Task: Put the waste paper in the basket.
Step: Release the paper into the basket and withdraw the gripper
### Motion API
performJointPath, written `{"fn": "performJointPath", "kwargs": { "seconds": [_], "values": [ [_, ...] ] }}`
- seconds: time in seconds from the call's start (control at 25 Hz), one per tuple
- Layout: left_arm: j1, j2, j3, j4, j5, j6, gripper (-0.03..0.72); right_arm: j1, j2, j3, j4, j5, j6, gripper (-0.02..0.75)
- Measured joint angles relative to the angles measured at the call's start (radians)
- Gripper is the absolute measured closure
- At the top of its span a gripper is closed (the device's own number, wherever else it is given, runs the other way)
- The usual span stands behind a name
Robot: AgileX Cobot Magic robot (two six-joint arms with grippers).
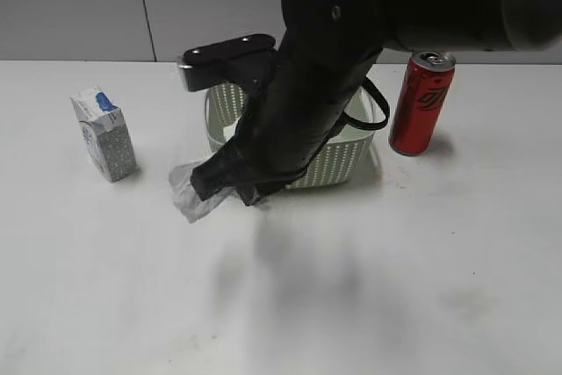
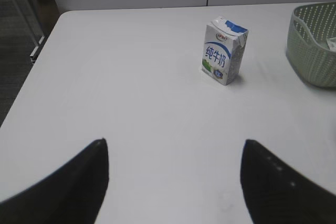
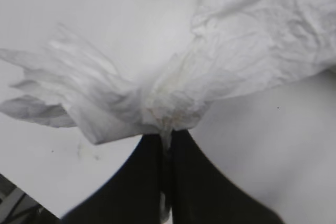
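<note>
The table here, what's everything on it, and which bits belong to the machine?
Crumpled white tissue-like waste paper: one wad in the grip, white, just left of the basket's front; something white also lies inside the basket.
Pale sage-green perforated plastic basket: one, table centre, behind the arm.
Red drink can: one, upright, right of the basket.
White-and-blue printed carton: one, upright, left of the basket.
White table: one.
Right gripper: black, pinched shut on the paper.
Left gripper: black, open, holding nothing.
</note>
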Motion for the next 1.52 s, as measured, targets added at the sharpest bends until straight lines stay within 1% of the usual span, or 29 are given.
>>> {"fn": "performJointPath", "kwargs": {
  "seconds": [0.12,0.28,0.44,0.56,0.68,0.8,0.92,1.04,1.16,1.4,1.44,1.52],
  "values": [
    [0.0,0.0,0.0,0.0,0.0,0.0,0.114,0.0,0.0,0.0,0.03,0.007,-0.078,0.743],
    [0.0,0.0,0.0,0.0,0.0,0.0,0.114,0.0,0.0,0.0,0.033,0.005,-0.113,0.743],
    [0.0,0.0,0.0,0.0,0.0,0.0,0.114,0.0,0.0,0.0,0.035,0.005,-0.217,0.743],
    [0.0,0.0,0.0,0.0,0.0,0.0,0.123,0.0,0.0,-0.01,0.009,0.01,-0.25,0.743],
    [0.0,0.0,0.0,0.0,0.0,0.0,0.13,-0.014,0.0,-0.067,-0.056,0.015,-0.235,0.743],
    [0.0,0.0,0.0,0.0,0.0,0.0,0.133,-0.048,0.0,-0.146,-0.079,0.014,-0.23,0.743],
    [0.0,0.0,0.0,0.0,0.0,0.0,0.134,-0.111,0.011,-0.213,-0.087,0.003,-0.227,0.743],
    [0.0,0.0,0.0,0.0,0.0,0.0,0.134,-0.177,0.034,-0.236,-0.088,-0.063,-0.225,0.743],
    [0.0,0.0,0.0,0.0,0.0,0.0,0.134,-0.227,0.073,-0.237,-0.09,-0.134,-0.224,0.743],
    [0.0,0.0,0.0,0.0,0.0,-0.003,0.134,-0.242,0.181,-0.238,-0.114,-0.188,-0.224,0.741],
    [0.0,0.0,0.0,0.0,0.0,-0.003,0.134,-0.242,0.196,-0.238,-0.114,-0.184,-0.224,0.731],
    [0.0,0.0,0.0,0.0,0.0,-0.003,0.134,-0.242,0.219,-0.238,-0.11,-0.161,-0.224,0.671]
  ]
}}
